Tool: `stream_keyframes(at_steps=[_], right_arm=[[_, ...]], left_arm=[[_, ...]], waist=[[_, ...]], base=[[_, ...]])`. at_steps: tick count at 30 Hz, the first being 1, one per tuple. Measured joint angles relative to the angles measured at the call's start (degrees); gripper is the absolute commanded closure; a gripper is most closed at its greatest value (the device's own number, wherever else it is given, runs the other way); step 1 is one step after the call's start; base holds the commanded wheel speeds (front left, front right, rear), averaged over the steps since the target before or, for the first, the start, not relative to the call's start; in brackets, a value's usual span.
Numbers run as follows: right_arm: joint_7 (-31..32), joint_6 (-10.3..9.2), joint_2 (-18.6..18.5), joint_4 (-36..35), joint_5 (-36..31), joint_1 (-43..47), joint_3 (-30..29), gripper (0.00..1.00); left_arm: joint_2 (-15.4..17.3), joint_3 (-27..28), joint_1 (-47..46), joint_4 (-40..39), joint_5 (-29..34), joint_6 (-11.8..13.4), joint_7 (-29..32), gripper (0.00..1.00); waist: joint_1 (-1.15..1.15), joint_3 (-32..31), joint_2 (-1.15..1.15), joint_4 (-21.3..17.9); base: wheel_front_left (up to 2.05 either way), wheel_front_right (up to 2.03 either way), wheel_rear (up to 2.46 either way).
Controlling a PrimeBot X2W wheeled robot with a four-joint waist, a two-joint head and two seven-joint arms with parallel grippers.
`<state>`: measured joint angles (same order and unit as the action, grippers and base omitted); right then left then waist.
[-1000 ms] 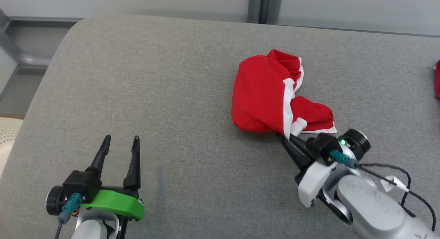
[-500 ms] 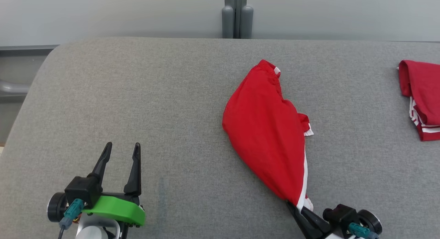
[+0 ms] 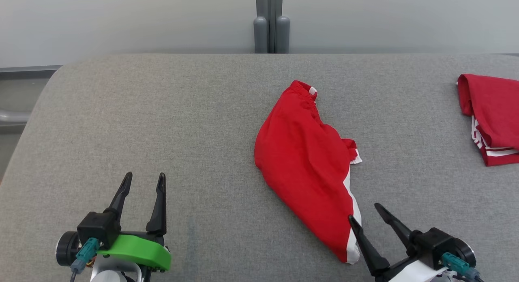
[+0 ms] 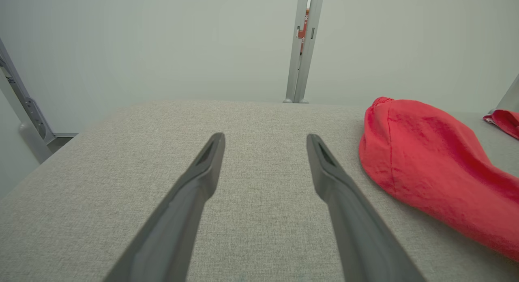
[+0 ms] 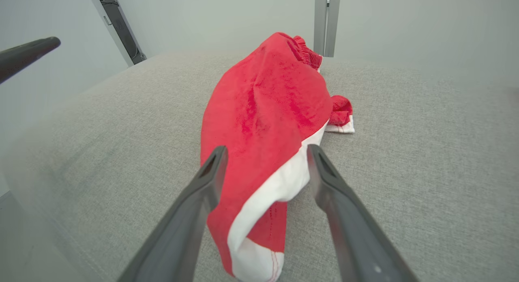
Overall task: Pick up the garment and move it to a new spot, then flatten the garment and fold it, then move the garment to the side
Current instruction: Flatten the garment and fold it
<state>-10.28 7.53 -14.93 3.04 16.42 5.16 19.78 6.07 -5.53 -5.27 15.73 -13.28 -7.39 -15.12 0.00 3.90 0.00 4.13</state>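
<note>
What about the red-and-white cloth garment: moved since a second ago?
Yes. The garment stretched toward the robot: its near end drew away from the grey post, its far end roughly stayed.

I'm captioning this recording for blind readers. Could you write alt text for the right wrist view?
A rumpled red garment with white trim lies on a grey padded surface, its near end showing between the two dark fingers of the open right gripper.

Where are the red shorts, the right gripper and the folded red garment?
red shorts point(image 3: 304, 160), head view, middle of the red fabric.
right gripper point(image 3: 363, 212), head view, midway between its open fingertips.
folded red garment point(image 3: 492, 107), head view, its upper red panel.
</note>
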Motion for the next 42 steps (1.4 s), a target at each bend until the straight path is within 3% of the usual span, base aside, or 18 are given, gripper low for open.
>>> stream_keyframes(at_steps=[9, 18, 28, 39, 41, 42], right_arm=[[-1.0, 0.00, 1.9, -1.5, 0.2, 0.4, -6.6, 0.00], [-0.3, 0.00, 0.7, 3.0, 0.2, -8.0, -6.3, 0.00], [0.8, 0.00, -0.6, 16.8, 0.2, -22.6, -2.3, 0.00], [0.0, 0.00, 1.3, 33.6, 2.0, -27.9, 0.4, 0.00], [-0.2, 0.00, 1.7, 36.0, 3.1, -28.7, 1.6, 0.51], [-0.4, 0.00, 1.7, 36.9, 3.5, -29.0, 2.0, 0.98]], left_arm=[[0.0, 0.2, 0.6, 0.0, 0.0, 0.0, 0.0, 0.00], [0.0, 0.2, 0.6, -0.2, 0.3, 0.0, 0.0, 0.00], [0.1, -1.1, -0.8, -0.3, 0.4, 0.0, 0.0, 0.00], [-0.1, -1.6, -2.1, -0.1, 0.2, 0.0, 0.0, 0.00], [-0.1, -1.6, -2.2, -0.1, 0.2, 0.0, 0.0, 0.00], [-0.1, -1.6, -2.3, 0.0, 0.2, 0.0, 0.0, 0.00]], waist=[[0.00, -1.1, 0.00, 0.1], [0.00, -1.0, 0.00, 0.4], [0.00, 1.1, 0.00, 3.2], [0.00, 4.4, 0.00, 6.5], [0.00, 4.9, 0.00, 6.9], [0.00, 5.0, 0.00, 7.0]], base=[[0.00, 0.00, 0.00], [0.00, 0.00, 0.00], [0.00, 0.00, 0.00], [0.00, 0.00, 0.00], [0.00, 0.00, 0.00], [0.00, 0.00, 0.00]])
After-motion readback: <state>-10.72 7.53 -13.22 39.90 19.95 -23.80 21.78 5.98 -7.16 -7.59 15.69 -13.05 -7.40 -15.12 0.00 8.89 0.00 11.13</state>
